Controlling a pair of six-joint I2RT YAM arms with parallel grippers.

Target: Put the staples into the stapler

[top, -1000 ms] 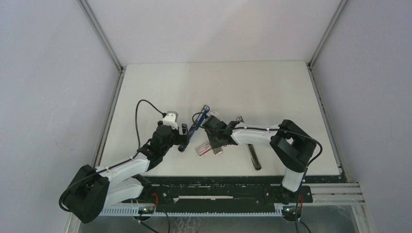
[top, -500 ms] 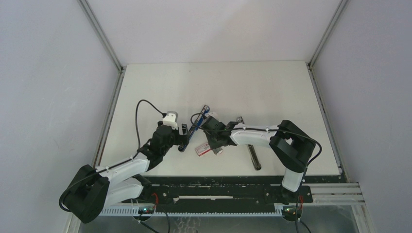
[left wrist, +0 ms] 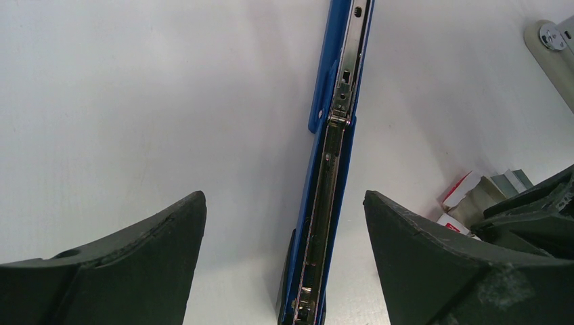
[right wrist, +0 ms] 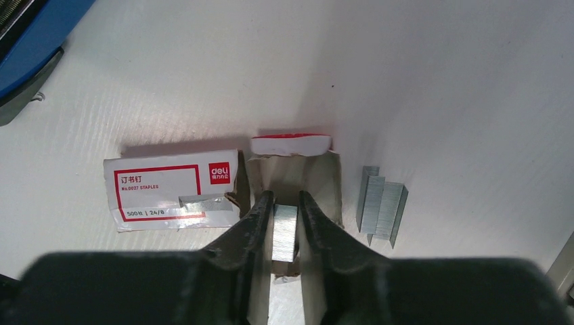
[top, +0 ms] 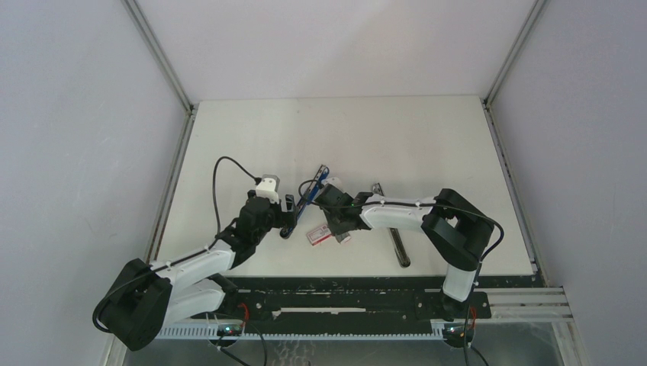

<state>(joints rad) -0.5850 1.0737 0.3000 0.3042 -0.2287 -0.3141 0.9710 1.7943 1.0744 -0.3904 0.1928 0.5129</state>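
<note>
The blue stapler (top: 311,194) lies opened out on the table, its metal staple channel (left wrist: 336,145) facing up. My left gripper (left wrist: 283,198) is open around its near end, with a finger on each side and not touching it. My right gripper (right wrist: 285,200) is shut on a short silver staple strip (right wrist: 285,231), held over the grey inner tray (right wrist: 323,177) with its red end flap. The red-and-white box sleeve (right wrist: 172,189) lies to the left of the tray. More staple strips (right wrist: 381,206) lie loose on the table to the right. The box (top: 319,235) lies just below the right gripper (top: 336,223).
A long dark bar-like object (top: 397,242) lies on the table right of the box, near the front edge. The stapler's blue end (right wrist: 30,40) is close to the left of the box sleeve. The two grippers work a few centimetres apart.
The right arm has crept slightly to the left over the box. The left arm and the stapler have not moved.
</note>
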